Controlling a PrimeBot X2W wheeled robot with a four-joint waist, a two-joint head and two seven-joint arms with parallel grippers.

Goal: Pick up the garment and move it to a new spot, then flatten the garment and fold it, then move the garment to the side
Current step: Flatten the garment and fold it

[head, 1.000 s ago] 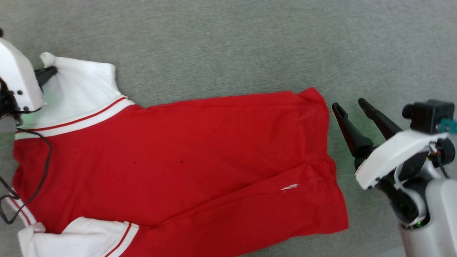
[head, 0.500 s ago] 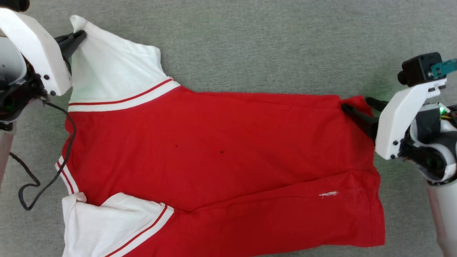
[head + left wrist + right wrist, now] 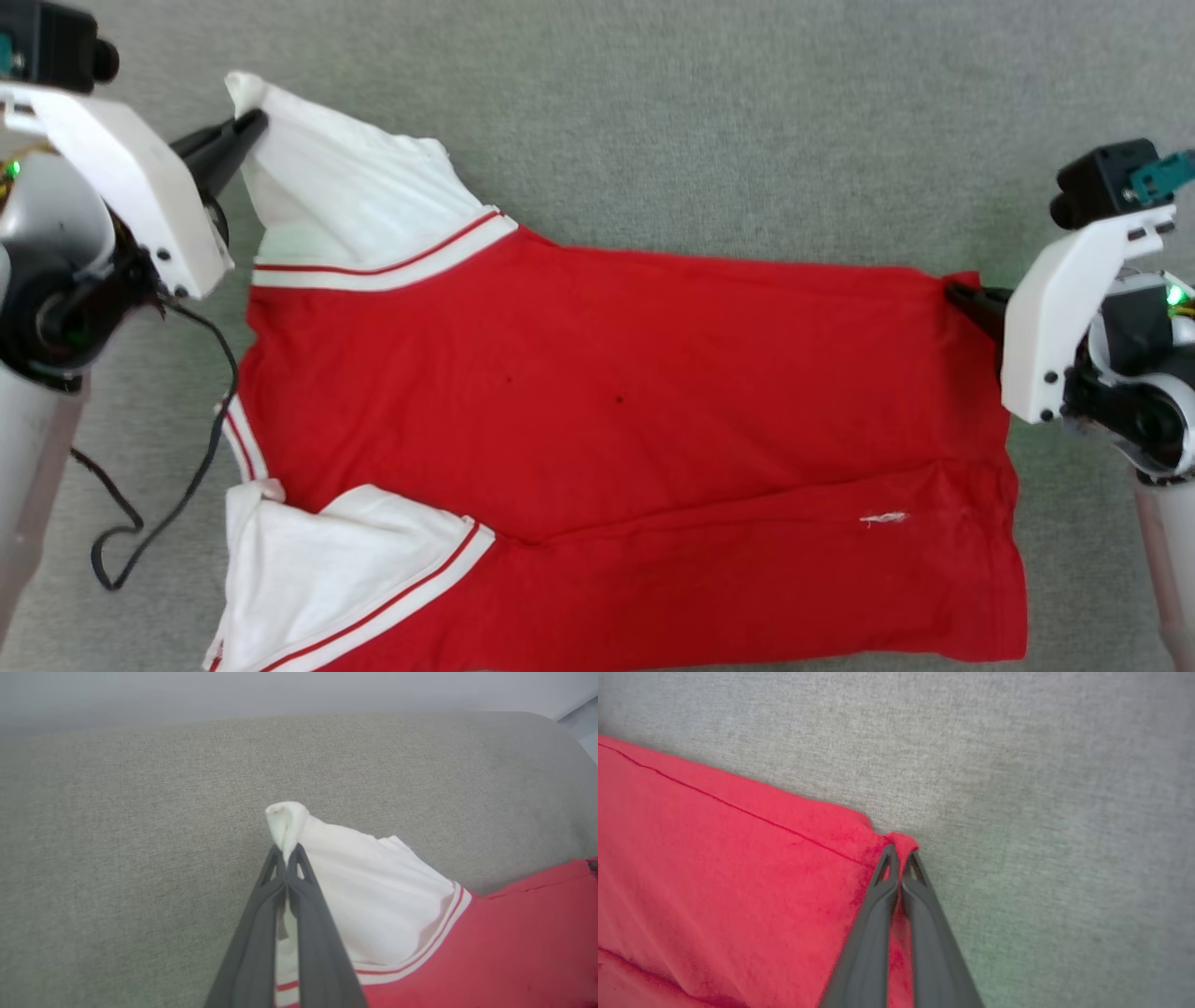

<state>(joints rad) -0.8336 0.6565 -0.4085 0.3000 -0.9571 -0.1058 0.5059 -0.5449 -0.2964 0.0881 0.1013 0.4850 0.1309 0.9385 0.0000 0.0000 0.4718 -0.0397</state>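
Bright, even and soft in the head view, with no glare and no clear single source. Faint, soft-edged shadow on the grey cloth (image 3: 653, 112) under both arms. Pale green tint on the white sleeve (image 3: 308, 238) by the left gripper (image 3: 250, 126) and on the cloth beside the right gripper (image 3: 957, 294), close to small green lamps (image 3: 1174, 295). Crisp at the sleeve tip in the left wrist view, blurred along the dark fingers (image 3: 317, 952) toward the bottom edge, hazy at the pale wall (image 3: 299, 690), bowed at the corners. Softer throughout the right wrist view, with smeared fingers, plain weave detail on the grey cloth, a pinkish glow on the red shirt (image 3: 714, 858) and a greenish wash on the cloth to the right.
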